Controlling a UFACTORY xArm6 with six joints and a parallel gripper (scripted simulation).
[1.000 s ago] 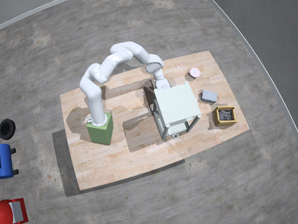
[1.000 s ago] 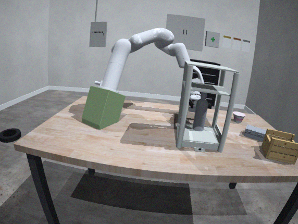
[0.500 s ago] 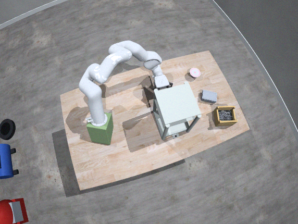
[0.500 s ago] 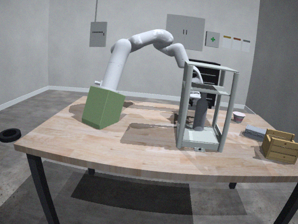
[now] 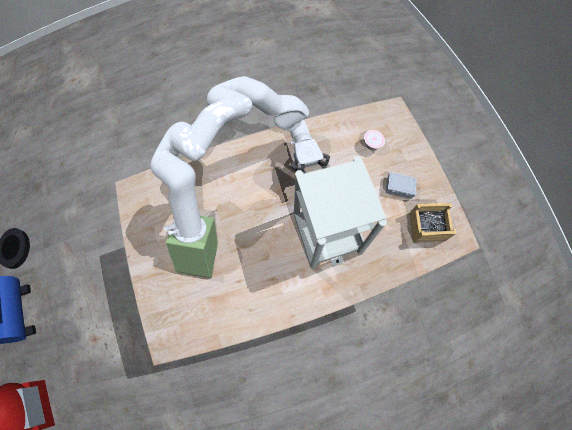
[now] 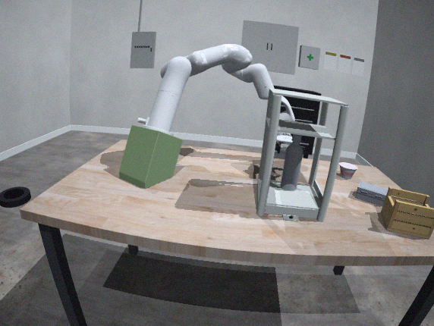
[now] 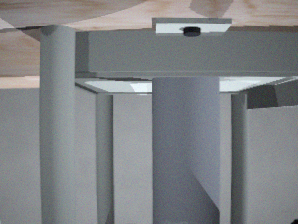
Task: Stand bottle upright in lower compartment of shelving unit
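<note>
A grey bottle (image 6: 292,163) stands upright in the lower compartment of the pale grey shelving unit, its base on the compartment's floor near the back. In the wrist view the bottle (image 7: 186,150) fills the middle, seen upside down, with the shelf posts beside it. My gripper (image 5: 307,162) is open and empty behind the shelving unit's rear edge, apart from the bottle. In the side view the gripper (image 6: 284,139) is mostly hidden behind the shelf posts at the level of the bottle's neck.
A pink cup (image 5: 374,139), a grey box (image 5: 401,184) and a wooden crate of metal parts (image 5: 432,222) lie right of the shelving unit. The arm's green base block (image 5: 193,248) stands at the left of the table.
</note>
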